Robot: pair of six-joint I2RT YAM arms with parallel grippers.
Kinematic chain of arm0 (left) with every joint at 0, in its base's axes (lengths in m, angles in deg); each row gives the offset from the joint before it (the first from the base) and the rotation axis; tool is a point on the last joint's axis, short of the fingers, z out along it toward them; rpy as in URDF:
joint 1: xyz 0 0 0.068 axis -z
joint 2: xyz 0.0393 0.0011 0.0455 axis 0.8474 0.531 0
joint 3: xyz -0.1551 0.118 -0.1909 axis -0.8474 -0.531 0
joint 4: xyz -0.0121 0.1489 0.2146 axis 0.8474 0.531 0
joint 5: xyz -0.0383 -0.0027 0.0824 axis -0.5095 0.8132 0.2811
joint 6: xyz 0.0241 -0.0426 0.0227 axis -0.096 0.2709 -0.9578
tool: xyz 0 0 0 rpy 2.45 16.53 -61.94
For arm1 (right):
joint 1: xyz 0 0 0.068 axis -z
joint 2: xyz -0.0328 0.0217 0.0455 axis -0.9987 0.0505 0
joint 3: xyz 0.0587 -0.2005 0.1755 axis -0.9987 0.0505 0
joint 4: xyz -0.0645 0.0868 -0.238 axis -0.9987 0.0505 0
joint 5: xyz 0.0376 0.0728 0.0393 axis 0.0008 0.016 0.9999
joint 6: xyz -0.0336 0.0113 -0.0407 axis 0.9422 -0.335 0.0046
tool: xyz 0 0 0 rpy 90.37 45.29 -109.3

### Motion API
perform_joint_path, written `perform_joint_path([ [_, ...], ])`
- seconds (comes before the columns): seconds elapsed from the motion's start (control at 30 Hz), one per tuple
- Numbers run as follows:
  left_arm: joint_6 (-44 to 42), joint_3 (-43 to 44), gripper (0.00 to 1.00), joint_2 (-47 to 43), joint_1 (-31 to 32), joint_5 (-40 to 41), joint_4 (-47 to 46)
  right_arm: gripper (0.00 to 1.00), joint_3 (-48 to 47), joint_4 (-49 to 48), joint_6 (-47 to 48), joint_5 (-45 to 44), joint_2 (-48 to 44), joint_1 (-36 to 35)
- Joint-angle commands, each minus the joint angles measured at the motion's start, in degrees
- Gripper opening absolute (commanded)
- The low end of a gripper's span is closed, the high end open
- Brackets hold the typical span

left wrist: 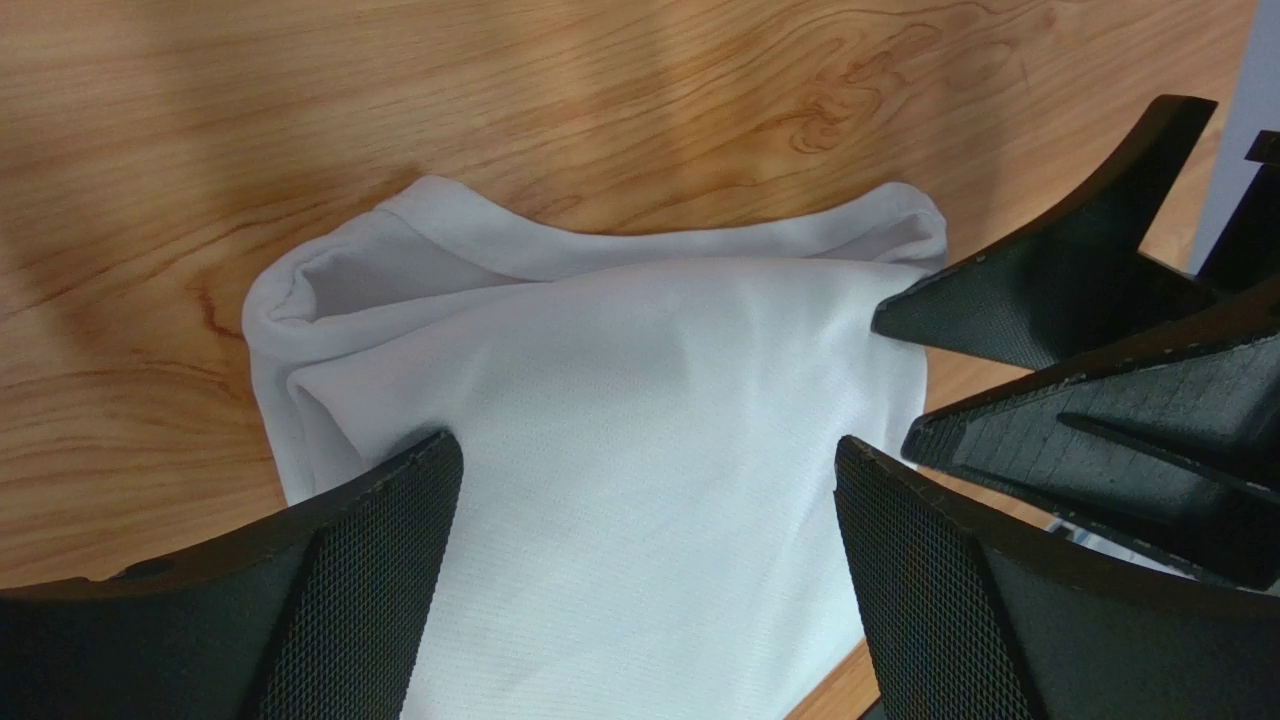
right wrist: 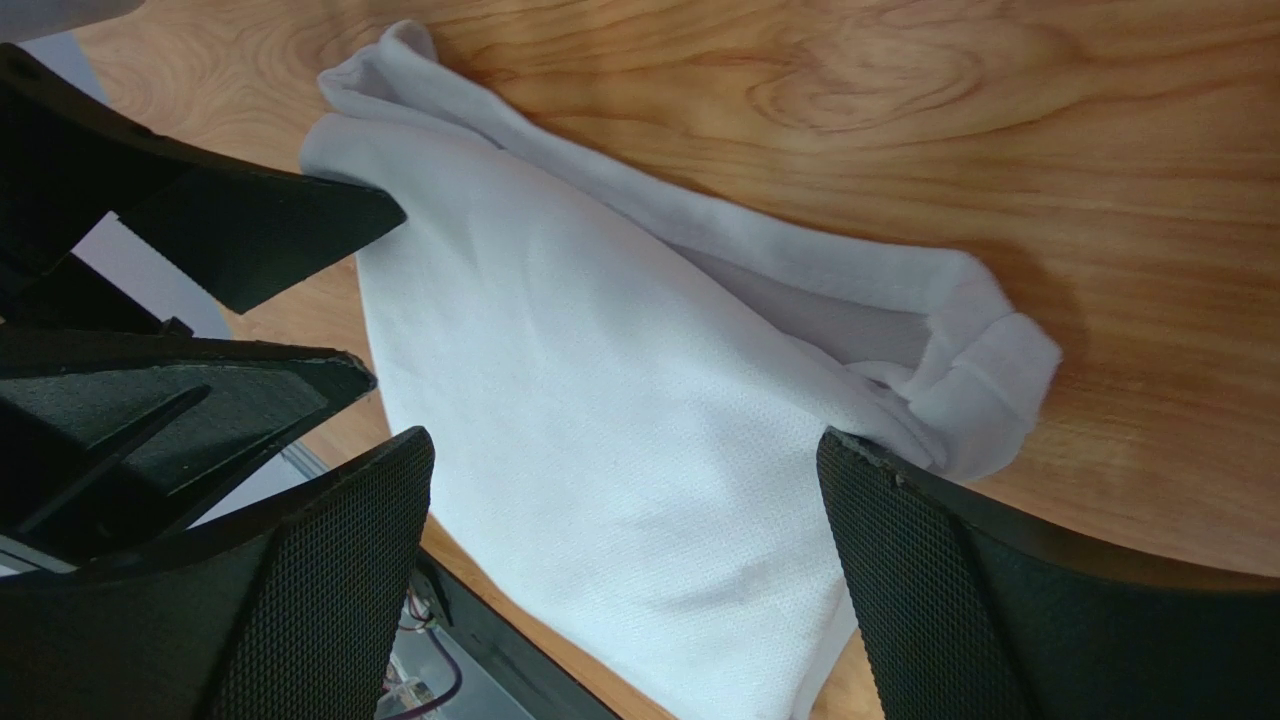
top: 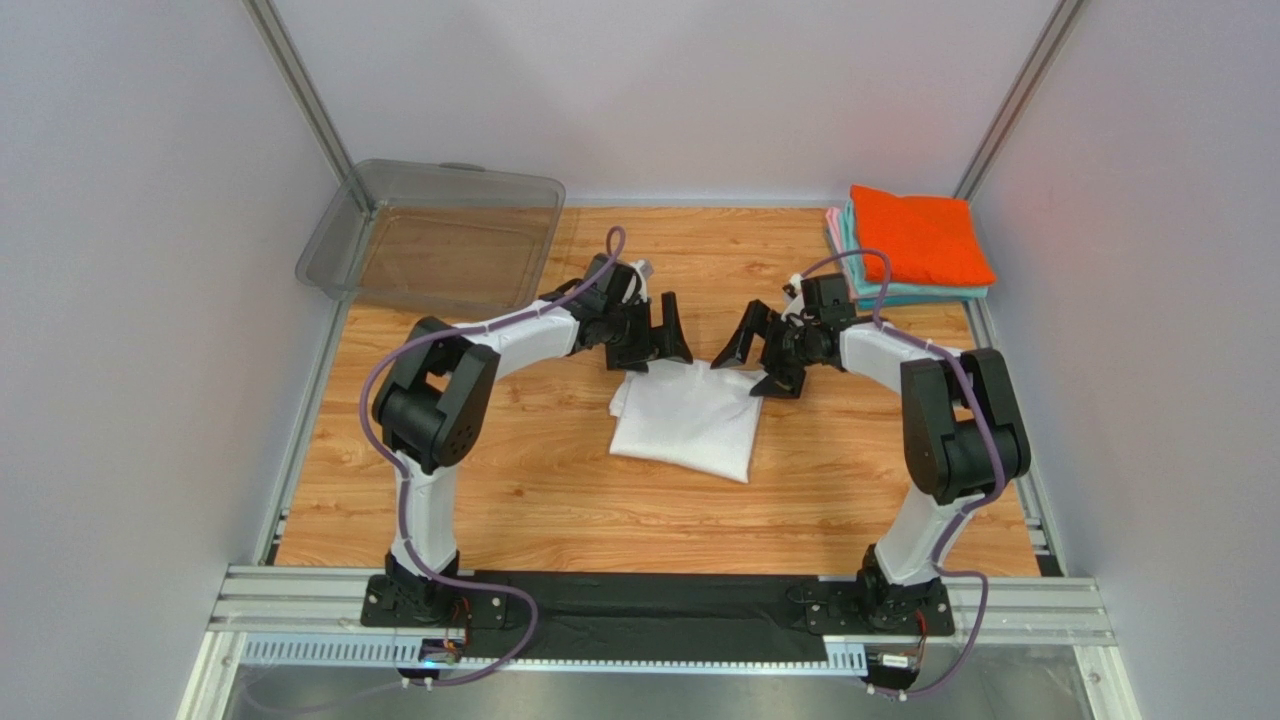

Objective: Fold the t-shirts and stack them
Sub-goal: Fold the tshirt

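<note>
A folded white t-shirt point(top: 688, 423) lies on the wooden table in the middle. Its far edge is bunched, seen close in the left wrist view point(left wrist: 631, 420) and the right wrist view point(right wrist: 631, 450). My left gripper point(top: 657, 333) hangs open over the shirt's far left corner, its jaws wide with only cloth below them point(left wrist: 646, 480). My right gripper point(top: 756, 353) stands open over the far right corner, nothing between its fingers point(right wrist: 624, 495). At the back right sits a stack of folded t-shirts point(top: 911, 248), orange on top, teal and pink edges below.
A clear grey plastic bin point(top: 436, 233) stands at the back left corner. Metal rails point(top: 661, 600) run along the near edge by the arm bases. White walls close in the table on three sides.
</note>
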Motion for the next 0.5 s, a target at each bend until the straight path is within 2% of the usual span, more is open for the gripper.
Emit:
perform_joint_path([
  [0.0,0.48,0.58,1.0,2.45,-0.35,-1.04,-1.11,1.0,-2.32,-2.3,3.85,-3.04,2.58,0.57],
  [0.13,1.27,-1.97,1.0,2.29,-0.35,-0.7,-2.25,1.0,-2.05,-2.47,4.82,-1.73,5.31,1.45],
  [0.27,2.32,-5.57,1.0,0.09,-0.35,-0.25,-4.18,1.0,-1.7,-2.47,5.87,0.28,2.95,1.36],
  [0.37,2.68,-3.92,1.0,-1.4,-0.35,-1.39,-4.28,1.0,-3.27,-0.81,8.59,2.05,-0.3,1.36],
  [0.47,1.45,0.04,1.0,-4.56,-0.17,-0.96,-1.38,1.0,-8.37,6.04,11.41,0.12,-5.13,1.36],
])
